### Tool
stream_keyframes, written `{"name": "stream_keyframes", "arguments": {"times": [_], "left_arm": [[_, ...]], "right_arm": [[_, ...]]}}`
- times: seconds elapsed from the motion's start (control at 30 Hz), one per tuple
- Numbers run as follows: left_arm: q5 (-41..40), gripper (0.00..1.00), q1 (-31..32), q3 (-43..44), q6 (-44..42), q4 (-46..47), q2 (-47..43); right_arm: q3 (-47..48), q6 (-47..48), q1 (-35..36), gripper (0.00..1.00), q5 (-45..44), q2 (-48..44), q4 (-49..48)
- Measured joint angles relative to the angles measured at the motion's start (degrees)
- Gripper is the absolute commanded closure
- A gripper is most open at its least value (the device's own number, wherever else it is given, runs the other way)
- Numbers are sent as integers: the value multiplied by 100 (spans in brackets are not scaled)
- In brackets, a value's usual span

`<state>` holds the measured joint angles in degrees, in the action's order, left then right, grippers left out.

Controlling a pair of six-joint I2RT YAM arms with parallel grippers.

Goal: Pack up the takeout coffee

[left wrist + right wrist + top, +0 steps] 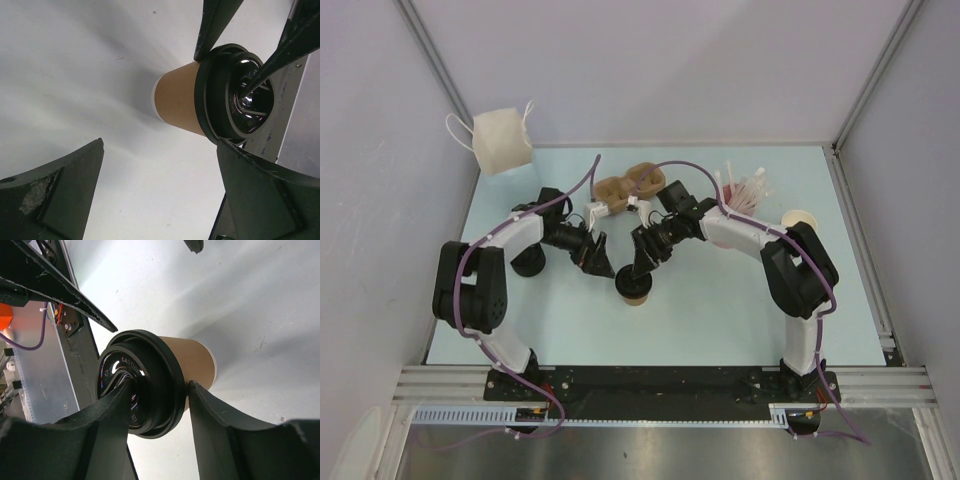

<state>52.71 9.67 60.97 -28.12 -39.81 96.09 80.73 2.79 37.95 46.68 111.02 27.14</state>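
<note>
We viewed the counter (720, 310) from high above and behind the arm bases (520, 372). The wrist cameras sat close and low, looking along the left end effector (160, 142) and right end effector (159, 384). All three views shared the lidded cup (177, 102), which the wrist views saw from opposite sides.

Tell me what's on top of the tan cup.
A black lid sits on the tan cup; the right gripper has its jaws astride the lid's rim. The cup's inside is covered, unseen.

Bright, even overhead light, no harsh shadows.
Glare spots on the lid (245, 95); diffuse shadow on the desk (75, 75), upper left of it.
</note>
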Motion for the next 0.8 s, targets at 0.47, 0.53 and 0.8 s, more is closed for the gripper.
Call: {"name": "stream_keyframes", "arguments": {"times": [0.47,0.53,0.8], "left_arm": [[308,0,35,0,-81,-20,223],[310,0,76,0,-81,-15,223],[39,1,234,-9,219,118,214]], "right_arm": [[42,46,9,56,-28,9,-4],[42,52,13,57,-33,9,-4],[52,107,20,57,-61,9,13]]}}
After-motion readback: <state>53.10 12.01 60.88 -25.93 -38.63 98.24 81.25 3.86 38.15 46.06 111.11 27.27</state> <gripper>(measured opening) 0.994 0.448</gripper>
